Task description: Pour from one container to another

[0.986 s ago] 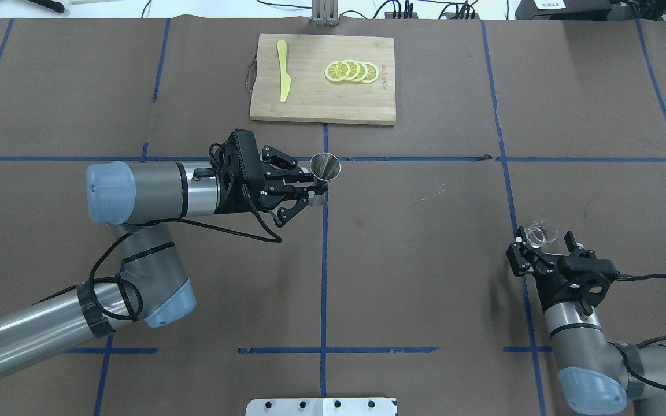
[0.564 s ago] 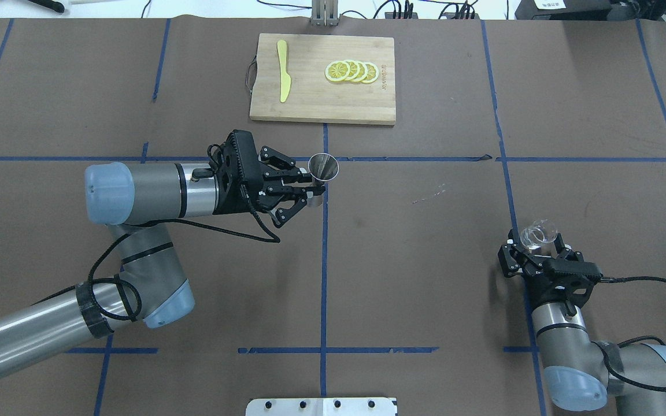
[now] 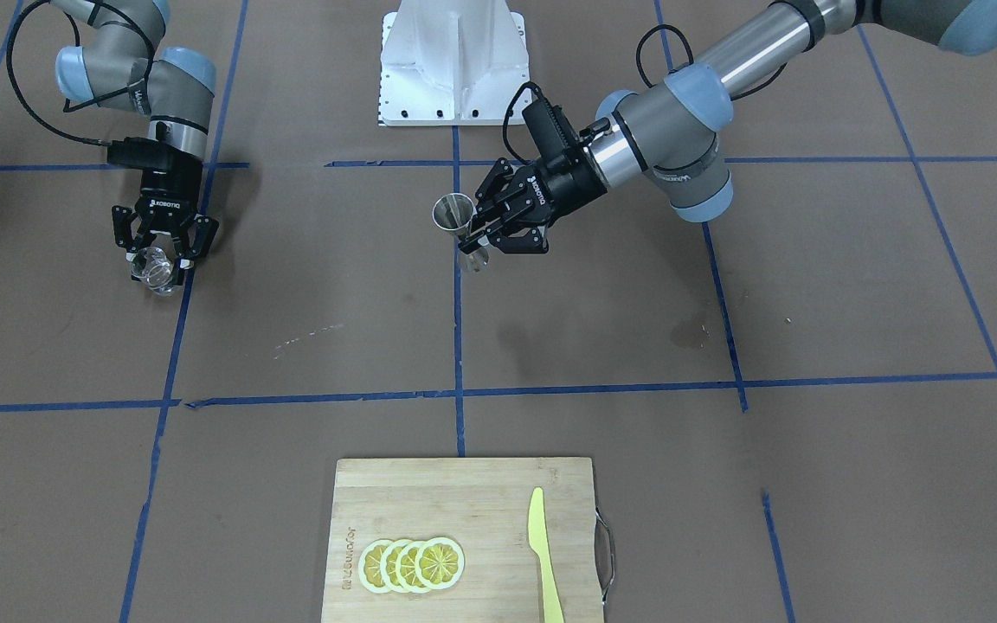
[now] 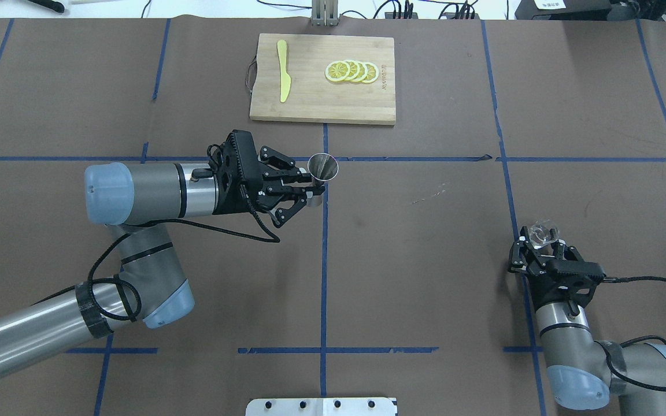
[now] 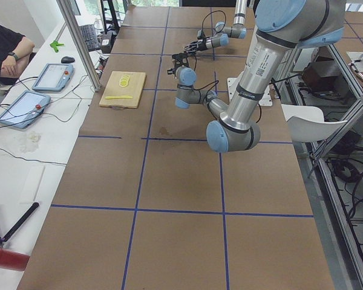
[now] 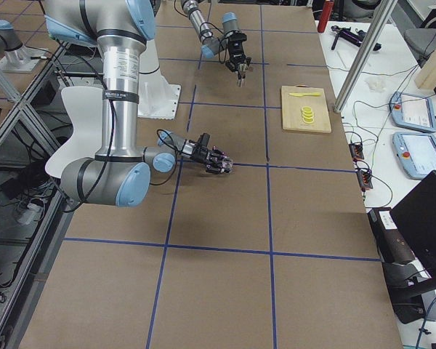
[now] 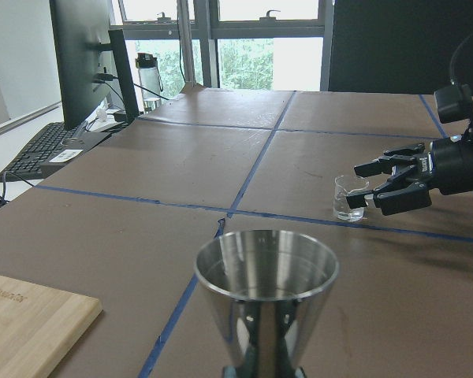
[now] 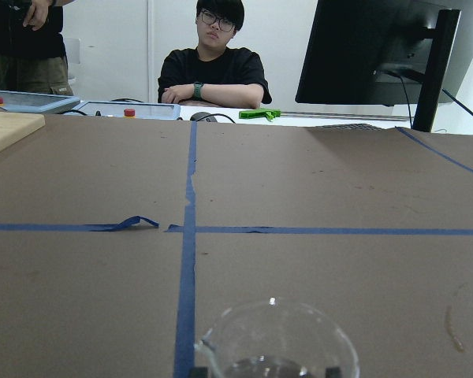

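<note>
Two grippers busy: left gripper [image 4: 310,191] clenched on the upright steel jigger [image 4: 323,166] mid-table; right gripper [image 4: 541,244] straddles the glass cup [image 4: 541,233] on the robot's right side — whether it's clamped, I can't tell.

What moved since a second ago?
Only the right arm: it came down a little and its gripper began closing, so the right gripper is now at the glass cup, straddling it. Whether it grips yet is unclear. The cup kept its spot; the left gripper kept holding the steel jigger; the cutting board is untouched.
</note>
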Robot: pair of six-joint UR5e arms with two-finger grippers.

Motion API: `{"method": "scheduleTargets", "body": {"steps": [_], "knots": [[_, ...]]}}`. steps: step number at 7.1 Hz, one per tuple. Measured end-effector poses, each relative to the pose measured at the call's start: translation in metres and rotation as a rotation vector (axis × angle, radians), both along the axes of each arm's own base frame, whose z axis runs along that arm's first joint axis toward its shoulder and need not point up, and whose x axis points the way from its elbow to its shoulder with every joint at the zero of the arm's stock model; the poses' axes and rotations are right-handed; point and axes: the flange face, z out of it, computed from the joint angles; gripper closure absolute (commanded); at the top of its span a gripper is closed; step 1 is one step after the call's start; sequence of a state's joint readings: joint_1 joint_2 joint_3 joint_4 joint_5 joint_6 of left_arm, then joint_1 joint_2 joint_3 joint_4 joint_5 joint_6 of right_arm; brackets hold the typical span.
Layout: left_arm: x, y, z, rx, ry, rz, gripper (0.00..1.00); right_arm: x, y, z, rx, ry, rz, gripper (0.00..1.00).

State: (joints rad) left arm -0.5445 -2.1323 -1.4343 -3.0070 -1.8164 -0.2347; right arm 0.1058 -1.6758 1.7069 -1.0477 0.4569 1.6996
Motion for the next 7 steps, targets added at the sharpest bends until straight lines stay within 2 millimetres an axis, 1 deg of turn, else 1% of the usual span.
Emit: {"method": "scheduleTargets", "body": {"steps": [2, 4, 7], "knots": [[0.0, 0.0, 0.001, 0.0, -0.001, 0.001, 1.0, 0.0, 0.0, 0.003, 0.003, 0.023, -0.006, 1.0], [0.001, 0.001, 0.005, 0.0, -0.007, 0.001, 1.0, 0.001, -0.001, -0.002, 0.009, 0.061, -0.026, 1.0], [0.0, 0.001, 0.003, 0.046, -0.02, 0.001, 1.0, 0.0, -0.001, -0.042, 0.033, 0.096, -0.113, 1.0]]}}
